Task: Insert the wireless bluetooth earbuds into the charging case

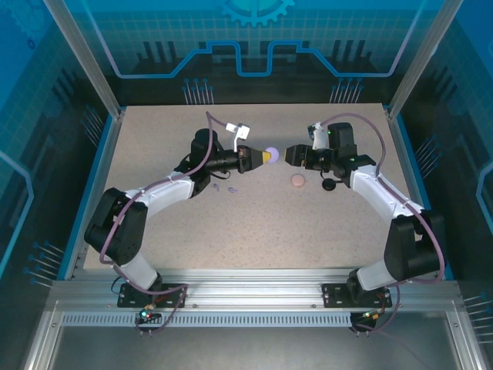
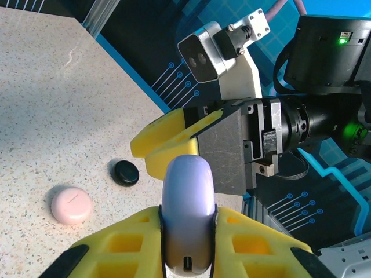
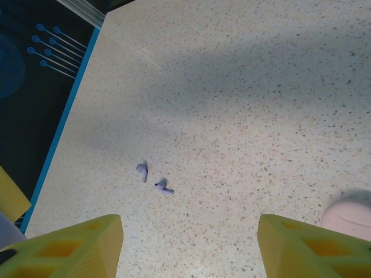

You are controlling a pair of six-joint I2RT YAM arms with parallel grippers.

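Over the middle of the table (image 1: 254,231), two bent arms meet nose to nose.
The left claw (image 2: 186,229) is clenched on a round lilac case (image 2: 186,191) held up on its edge. The right claw (image 3: 190,246) faces it with jaws wide apart, holding nothing. A pink case (image 1: 297,180) and a black case (image 1: 329,185) lie just right of the middle. Two lilac earbuds (image 3: 142,171) lie on the table left of the middle, beneath the left arm, apart from both claws.

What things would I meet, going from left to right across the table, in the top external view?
lilac earbuds → lilac case, held up off the table → pink case → black case
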